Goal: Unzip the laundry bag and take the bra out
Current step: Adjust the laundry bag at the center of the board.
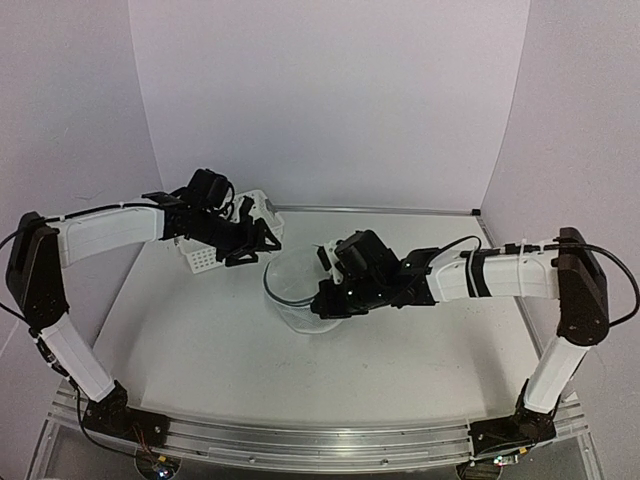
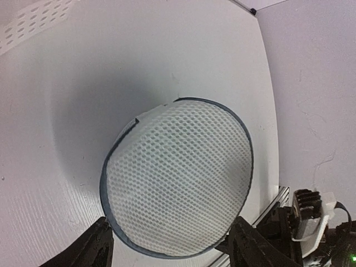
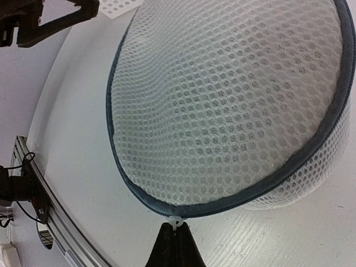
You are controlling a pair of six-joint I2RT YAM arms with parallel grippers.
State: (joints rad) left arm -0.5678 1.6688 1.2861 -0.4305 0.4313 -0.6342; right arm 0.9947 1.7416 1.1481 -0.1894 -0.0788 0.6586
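We record the small cylindrical see-through mesh laundry bag (image 2: 178, 183) as white, honeycomb-patterned, with a thin dark blue-grey rim. The rectangular perforated plastic basket (image 1: 200, 258) is white, with a regular grid of holes. The flat table (image 1: 350, 360) is white, faintly grained. Left gripper (image 1: 250, 245) and right gripper (image 3: 175, 236) are black.

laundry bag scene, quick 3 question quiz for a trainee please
1. True or false: the left gripper is shut on the laundry bag.
2. What does the right gripper pinch? A a black strap; B a small white tab on the bag's edge; C nothing.
3. Fill in: in the top view the white perforated basket lies on the ___ arm's side of the bag.
Key: 1 false; 2 B; 3 left.
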